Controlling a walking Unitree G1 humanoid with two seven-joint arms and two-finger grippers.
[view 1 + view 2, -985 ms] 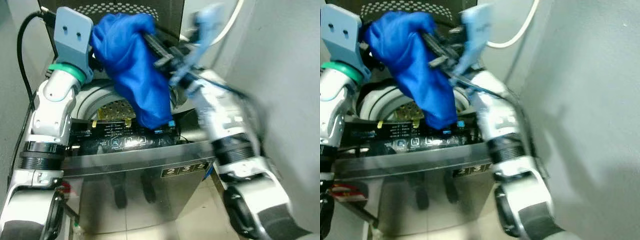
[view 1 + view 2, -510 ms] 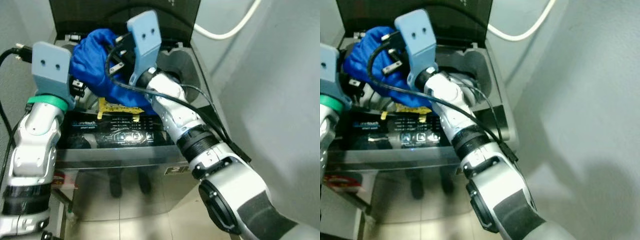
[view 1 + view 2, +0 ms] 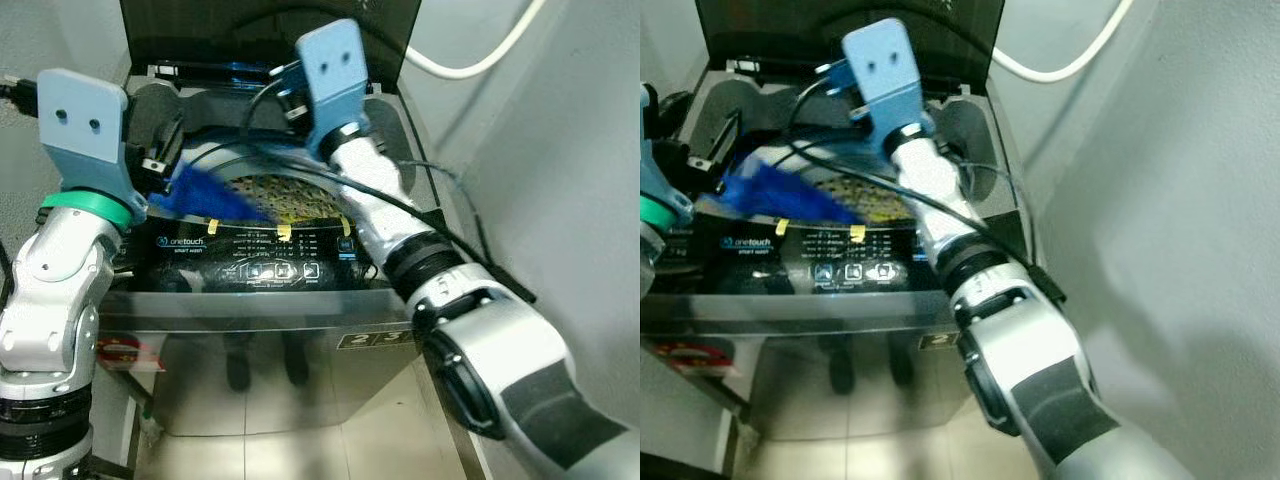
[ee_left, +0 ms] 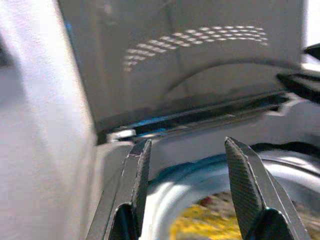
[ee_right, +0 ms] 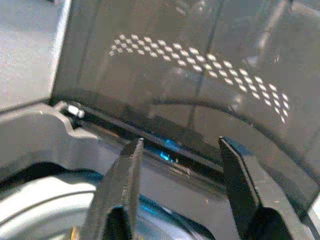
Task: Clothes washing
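Over the washer drum [image 3: 290,195], blue cloth [image 3: 205,195] shows as a blurred streak.

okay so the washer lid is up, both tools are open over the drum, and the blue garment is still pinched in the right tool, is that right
Not quite. The right tool holds nothing: the right wrist view shows its fingers apart with only the raised lid behind them. The blue garment is a blurred streak at the drum's front left rim in the left eye view. The lid is up and the left tool is open, as you said.
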